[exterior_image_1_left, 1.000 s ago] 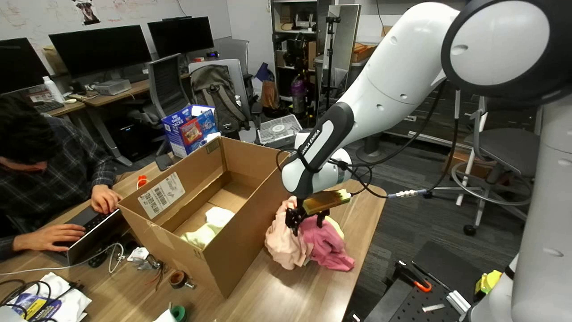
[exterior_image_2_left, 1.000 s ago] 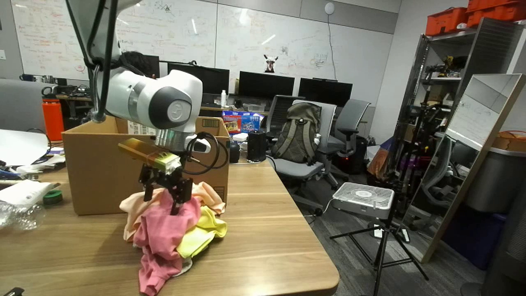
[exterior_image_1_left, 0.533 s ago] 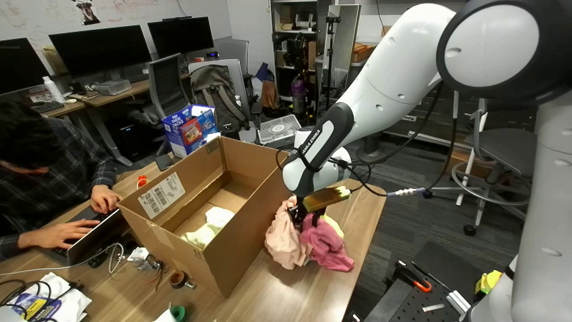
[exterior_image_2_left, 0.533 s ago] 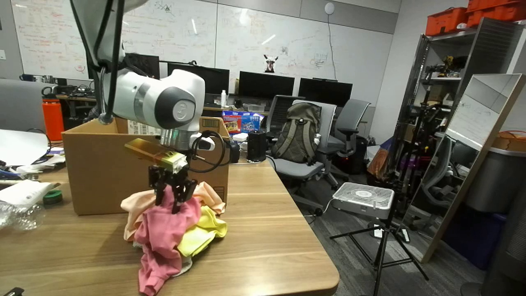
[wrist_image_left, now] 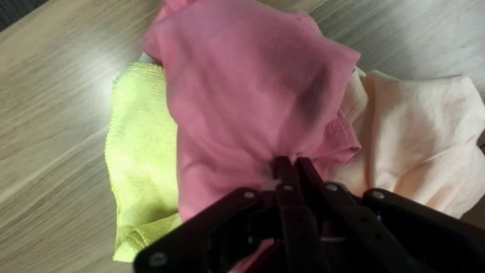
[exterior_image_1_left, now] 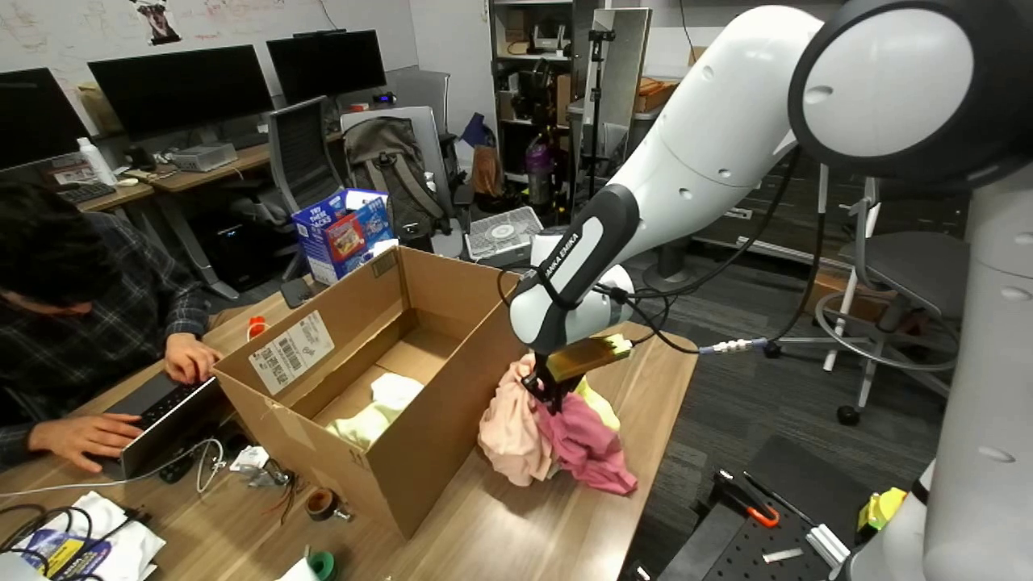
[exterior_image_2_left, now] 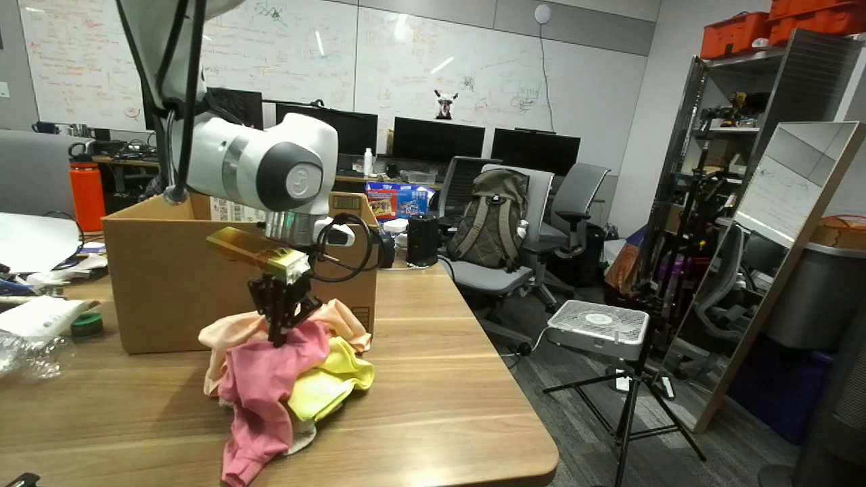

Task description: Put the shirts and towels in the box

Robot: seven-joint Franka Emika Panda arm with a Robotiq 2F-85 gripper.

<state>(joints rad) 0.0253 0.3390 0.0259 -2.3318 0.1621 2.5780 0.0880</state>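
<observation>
A pink shirt (wrist_image_left: 235, 87) lies on top of a cloth heap on the table, and my gripper (wrist_image_left: 292, 160) points down into it, shut on a fold of it. Creases run toward the fingertips in the wrist view. Beside the pink shirt are a yellow towel (wrist_image_left: 142, 151) and a peach shirt (wrist_image_left: 424, 140); a bit of greyish-white cloth (exterior_image_2_left: 302, 439) peeks out underneath. The tall, open cardboard box (exterior_image_1_left: 452, 411) stands right by the heap. Inside it are a white cloth (exterior_image_1_left: 395, 390) and a pale green cloth (exterior_image_1_left: 355, 426), partly hidden by its near wall.
A person works at a laptop (exterior_image_1_left: 161, 411) on the box's far side. Wires, a brown tape roll (exterior_image_1_left: 321, 504) and a green tape roll (exterior_image_1_left: 323, 565) lie near the box. A blue carton (exterior_image_1_left: 343, 234) stands behind it. The table edge (exterior_image_1_left: 666, 403) runs close to the heap.
The gripper has moved slightly lower and sideways into the heap. Its fingers, wide apart a second ago, have come together on the pink shirt, which has been drawn in and shifted a little.
</observation>
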